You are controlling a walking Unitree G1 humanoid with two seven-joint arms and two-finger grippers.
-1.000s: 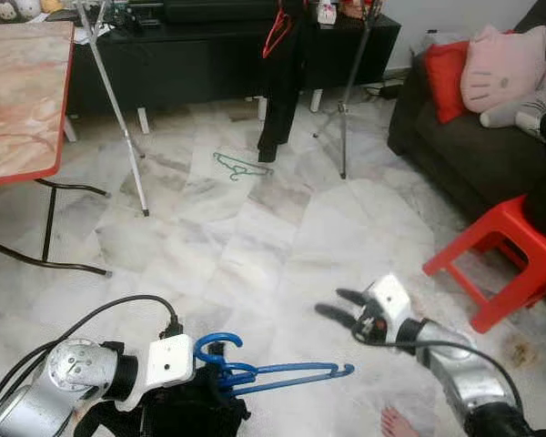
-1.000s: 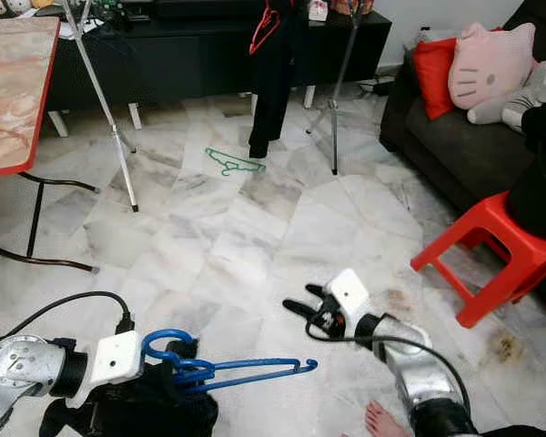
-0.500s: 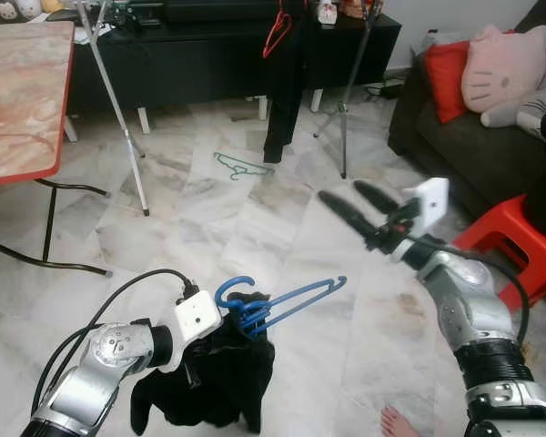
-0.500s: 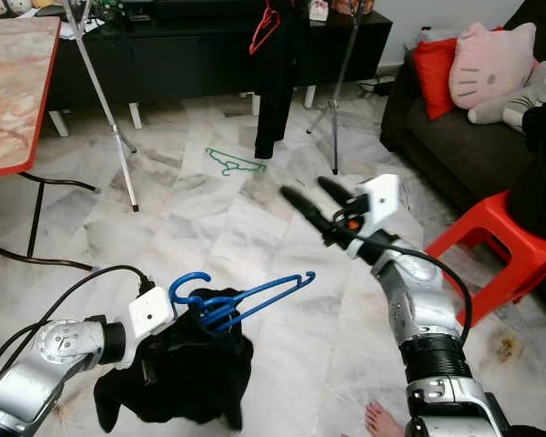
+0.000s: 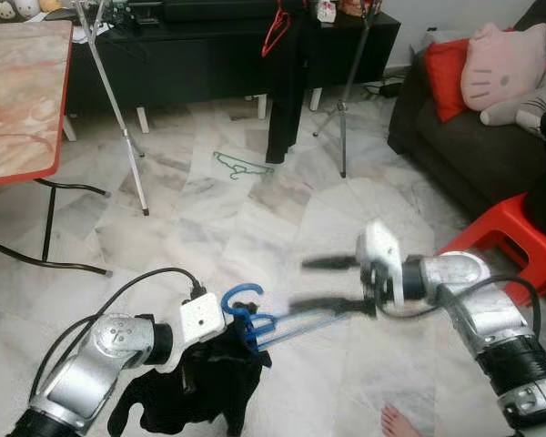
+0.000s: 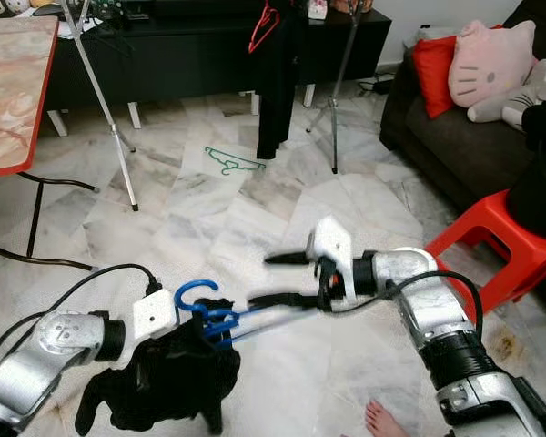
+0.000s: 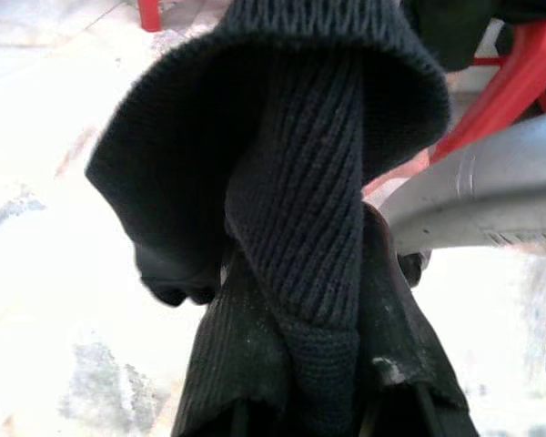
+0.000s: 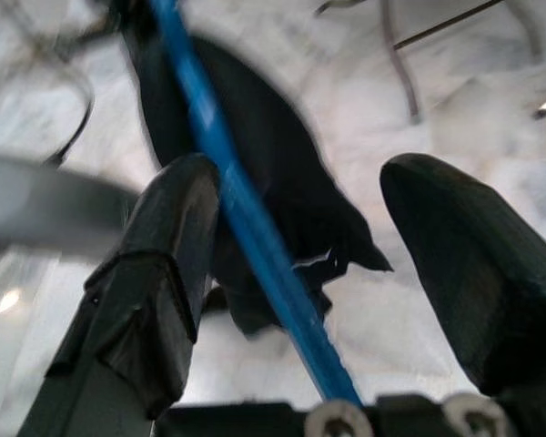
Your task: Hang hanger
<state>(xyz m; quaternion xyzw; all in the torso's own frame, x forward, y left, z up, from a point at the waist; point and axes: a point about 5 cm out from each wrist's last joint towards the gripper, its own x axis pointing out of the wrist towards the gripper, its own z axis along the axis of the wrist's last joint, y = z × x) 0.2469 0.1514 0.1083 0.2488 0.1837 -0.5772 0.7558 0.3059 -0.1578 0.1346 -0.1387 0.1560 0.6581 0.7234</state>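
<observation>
A blue hanger (image 5: 255, 319) with a black knit garment (image 5: 196, 387) draped on it is held low over the marble floor, its bar pointing right. My left gripper (image 5: 220, 332) grips it near the hook, the fingers buried in the garment (image 7: 291, 228). My right gripper (image 6: 278, 279) is open at the bar's far end, one finger above it and one level with it. In the right wrist view the blue bar (image 8: 246, 228) runs between the spread fingers (image 8: 155, 273), close to one of them.
A rack on metal legs (image 5: 344, 109) stands ahead with a black garment (image 5: 287, 82) and a red hanger (image 5: 275, 32). A green hanger (image 5: 239, 166) lies on the floor. A red stool (image 5: 514, 241), a dark sofa (image 5: 473, 146), a red-edged table (image 5: 18, 91) and a person's bare foot (image 5: 402, 423) surround me.
My right gripper rose from a lower position to the end of the hanger's bar. The hanger stayed at about the same height, and the garment stayed on it.
</observation>
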